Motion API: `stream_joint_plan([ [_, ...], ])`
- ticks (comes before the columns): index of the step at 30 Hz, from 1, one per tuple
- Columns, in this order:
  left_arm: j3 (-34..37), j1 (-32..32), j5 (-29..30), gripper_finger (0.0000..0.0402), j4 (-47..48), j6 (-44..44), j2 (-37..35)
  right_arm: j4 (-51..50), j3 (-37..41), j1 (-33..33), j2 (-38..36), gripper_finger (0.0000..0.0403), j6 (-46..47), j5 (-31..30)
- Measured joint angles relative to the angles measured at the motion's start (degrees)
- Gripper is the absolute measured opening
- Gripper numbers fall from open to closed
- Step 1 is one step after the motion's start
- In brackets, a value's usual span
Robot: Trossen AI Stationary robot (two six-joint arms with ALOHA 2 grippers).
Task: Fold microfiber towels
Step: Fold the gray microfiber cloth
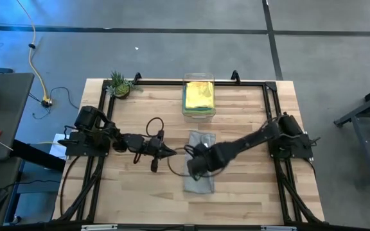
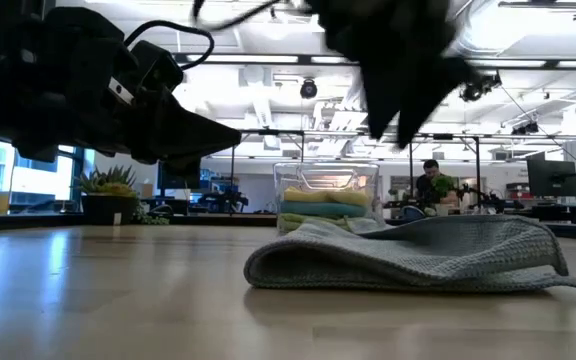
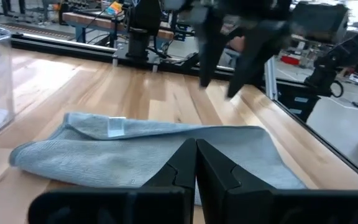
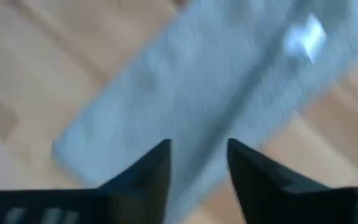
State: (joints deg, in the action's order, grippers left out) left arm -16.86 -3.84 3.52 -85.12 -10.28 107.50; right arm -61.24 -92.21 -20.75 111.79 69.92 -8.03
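Observation:
A grey microfiber towel (image 1: 202, 184) lies folded into a long strip in the middle of the table, flat on the wood, its white label (image 3: 115, 126) facing up. My right gripper (image 4: 197, 155) hangs open above it, fingers pointing down, with nothing between them; it also appears in the low view (image 2: 404, 130). My left gripper (image 1: 173, 153) is shut and hovers level just left of the towel (image 2: 418, 258), clear of the table. Folded yellow, teal and green towels (image 1: 198, 95) lie stacked in the clear bin.
The clear plastic bin (image 1: 198, 114) stands at the table's far edge, behind the grey towel. A small potted plant (image 1: 120, 84) sits at the far left corner. Black rails run along the table's sides (image 1: 272, 102). Bare wood lies near the front edge (image 1: 249, 199).

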Motion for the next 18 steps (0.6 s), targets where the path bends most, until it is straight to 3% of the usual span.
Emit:
stream_joint_plan([
  [6, 2.1, 0.1, 3.4, 0.0000, -0.9, 0.0, 0.0, 14.9, 10.5, 6.7, 0.5, 0.0016, -9.6, -4.3],
  [11, 3.1, 0.9, 6.1, 0.0000, -1.9, -0.5, 0.0, 17.5, 14.9, 12.2, 0.5, 0.0036, -11.7, -9.6],
  [15, 3.1, 1.0, 6.2, 0.0000, -1.8, -1.1, 0.0, 22.7, 16.2, 15.8, 0.5, 0.0029, -14.9, -11.3],
  [18, 3.1, 1.0, 6.2, 0.0000, -1.7, -1.1, 0.0, 19.6, 15.2, 16.3, 0.4, 0.0026, -12.8, -13.7],
])
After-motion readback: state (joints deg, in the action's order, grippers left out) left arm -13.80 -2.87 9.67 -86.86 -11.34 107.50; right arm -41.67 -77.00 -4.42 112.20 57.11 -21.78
